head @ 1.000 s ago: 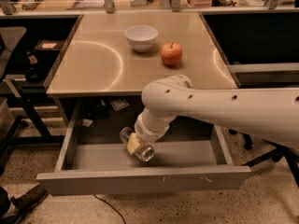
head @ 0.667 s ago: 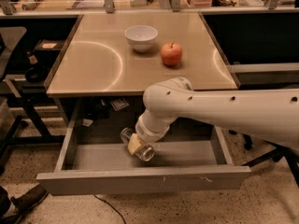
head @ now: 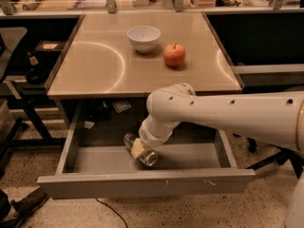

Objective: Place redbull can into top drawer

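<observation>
Camera view looks down on the gripper point(head: 138, 148), which is inside the open top drawer point(head: 142, 182), clenched around the middle of the redbull can point(head: 149, 157). One pale finger pad crosses the can's body. The can lies tilted on its side, one end toward the drawer's back and the shiny end toward the front panel. It sits low over the drawer floor, though I cannot tell whether it touches. This low, sideways hold probably suits the shallow drawer, so the can could be let go without falling or rolling far. The white arm point(head: 228, 113) comes in from the right, passing in front of the front edge of the tan tabletop point(head: 95, 70). Apart from the can and gripper, the drawer shows a few small items at its back left. On the tabletop, well apart from the drawer, stand a white bowl point(head: 144, 37) and, just beside it, a red apple point(head: 174, 55).
</observation>
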Robot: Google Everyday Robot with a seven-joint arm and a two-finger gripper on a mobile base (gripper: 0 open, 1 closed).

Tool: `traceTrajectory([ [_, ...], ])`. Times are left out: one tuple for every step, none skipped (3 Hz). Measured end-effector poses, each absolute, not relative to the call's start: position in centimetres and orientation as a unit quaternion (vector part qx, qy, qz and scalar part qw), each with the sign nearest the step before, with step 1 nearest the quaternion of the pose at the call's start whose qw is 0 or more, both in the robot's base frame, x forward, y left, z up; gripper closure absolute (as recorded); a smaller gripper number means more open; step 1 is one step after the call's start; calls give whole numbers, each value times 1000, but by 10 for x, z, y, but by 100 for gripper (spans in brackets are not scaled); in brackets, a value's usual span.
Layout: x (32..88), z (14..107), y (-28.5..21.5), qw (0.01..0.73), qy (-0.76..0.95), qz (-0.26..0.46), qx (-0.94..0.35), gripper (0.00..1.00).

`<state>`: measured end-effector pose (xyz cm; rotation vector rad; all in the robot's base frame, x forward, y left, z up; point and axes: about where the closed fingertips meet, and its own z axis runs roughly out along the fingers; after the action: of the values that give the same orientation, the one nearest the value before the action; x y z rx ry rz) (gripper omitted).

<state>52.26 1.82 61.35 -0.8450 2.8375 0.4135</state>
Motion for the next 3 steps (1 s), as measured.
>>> traceTrajectory([
  [523, 614, 18, 76, 946, 138, -282, 82],
  [523, 614, 18, 76, 946, 138, -282, 58],
  [523, 614, 18, 76, 946, 138, -282, 35],
])
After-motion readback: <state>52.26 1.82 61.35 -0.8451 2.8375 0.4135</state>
